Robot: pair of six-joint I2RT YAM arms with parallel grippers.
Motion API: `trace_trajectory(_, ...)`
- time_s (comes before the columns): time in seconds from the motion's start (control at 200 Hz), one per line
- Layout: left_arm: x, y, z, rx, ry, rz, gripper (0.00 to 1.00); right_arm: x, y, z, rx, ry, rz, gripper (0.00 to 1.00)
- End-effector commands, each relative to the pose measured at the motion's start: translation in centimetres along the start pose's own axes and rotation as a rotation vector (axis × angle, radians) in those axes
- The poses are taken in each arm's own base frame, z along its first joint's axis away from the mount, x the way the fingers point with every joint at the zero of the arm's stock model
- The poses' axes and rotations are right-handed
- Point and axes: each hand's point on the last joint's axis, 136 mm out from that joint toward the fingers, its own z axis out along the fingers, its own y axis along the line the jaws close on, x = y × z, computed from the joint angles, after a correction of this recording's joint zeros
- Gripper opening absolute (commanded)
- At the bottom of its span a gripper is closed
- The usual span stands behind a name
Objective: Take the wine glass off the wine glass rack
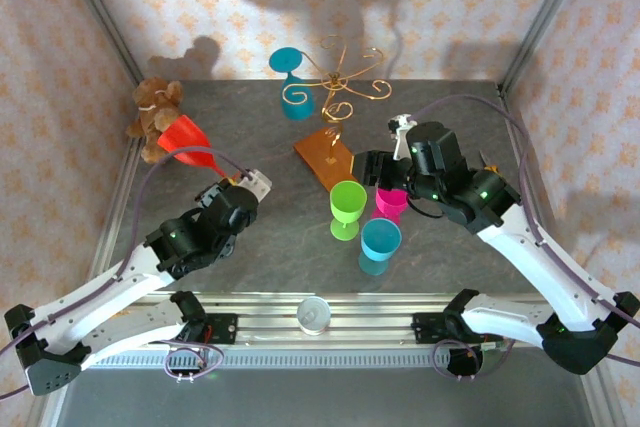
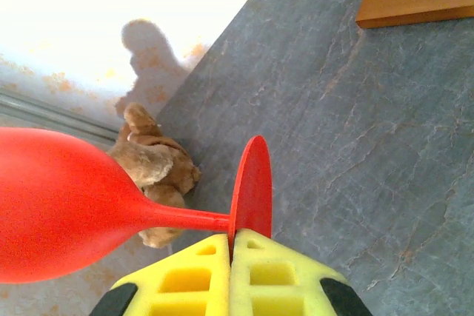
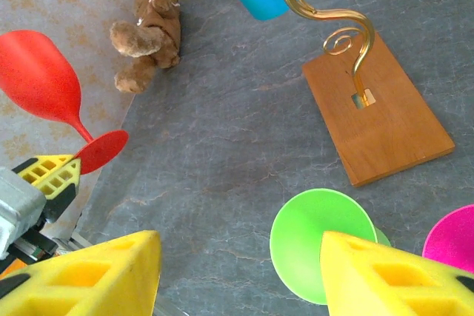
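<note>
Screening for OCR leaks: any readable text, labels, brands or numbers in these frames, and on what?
None readable.
Red glass, green glass, rack base, plush toy: plain, no print.
Wall: ornament pattern, not text.
White round cap on the front rail: too small to tell if anything is printed on it.
</note>
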Motion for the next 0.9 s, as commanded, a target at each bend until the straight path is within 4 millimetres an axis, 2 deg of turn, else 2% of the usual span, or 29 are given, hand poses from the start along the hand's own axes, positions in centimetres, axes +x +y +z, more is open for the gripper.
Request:
trace_trajectory(0.0,-0.2,1.2,-0.5,-0.095,-0.024,0.041,0.0,-0.9,0.4,-0.4,-0.011,-0.047,0.006,0.59)
trace_trajectory(0.28,-0.6,-0.4,-1.0,-0.111,-0.075,0.139,0.0,-0.3,0.4,0.5,-0.019,-0.021,0.037,0.59)
trace_trajectory(0.751,0.7,-0.7,-1.7,-0.157,-0.131,0.188,0.0,-0.8,0.9,1.1,-0.033,-0.019,0.034,0.59)
trace_trajectory(0.896,0.6,-1.5,-1.7,-0.156,-0.145,0.228,0.0,-0.8,1.0,1.2,-0.035,-0.02,0.028,0.59)
